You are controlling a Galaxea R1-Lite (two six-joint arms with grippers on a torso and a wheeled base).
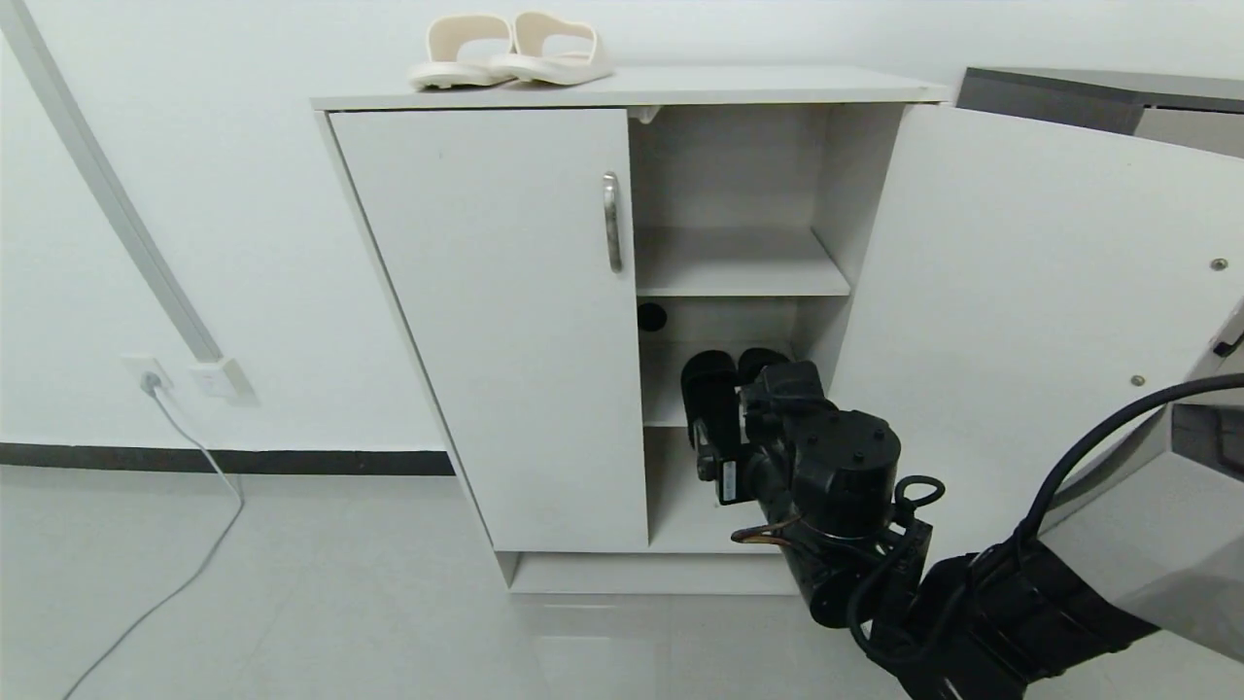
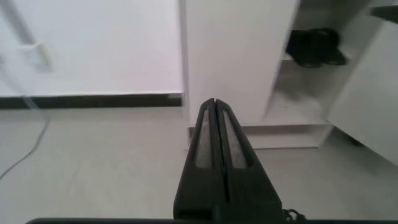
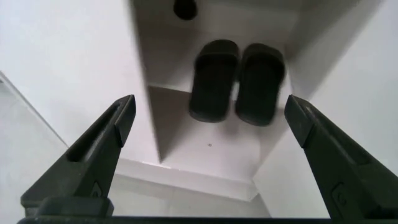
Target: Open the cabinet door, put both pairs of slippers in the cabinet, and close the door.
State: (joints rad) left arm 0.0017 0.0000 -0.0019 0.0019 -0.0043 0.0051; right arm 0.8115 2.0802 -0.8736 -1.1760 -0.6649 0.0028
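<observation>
Right gripper point(image 3: 209, 102): nearest in the head view, low in front of the open right half of the cabinet. Its dark fingers are spread wide with nothing between them; the black pair lies beyond their tips.
Left gripper point(image 2: 214, 109): fingers pressed flat together and holding nothing, over the pale tiled floor point(image 2: 93, 162) in front of the closed half of the cabinet.
Right cabinet door point(image 1: 1020, 292): white flat panel, swung wide open toward the robot's right, so the shelves behind it are exposed.
Pair of black slide slippers point(image 1: 714, 389): side by side on the second shelf down in the right compartment, touching or nearly so, their near ends at the shelf's front edge. The gripper is apart from them.
Left cabinet door point(image 1: 486, 321): white, shut, with an upright metal bar handle point(image 1: 611, 222) at its inner edge.
White two-door cabinet point(image 1: 729, 86): stands against the wall, with free shelf space above and below the black pair.
Pair of cream slide slippers point(image 1: 510, 49): farthest off, on the cabinet's top near its left end, well apart from both grippers.
Done: door opened, and one pair appears stowed.
Left: by my reckoning about half. The cream pair has yet to be fetched down and shelved, and the right door then shut.
</observation>
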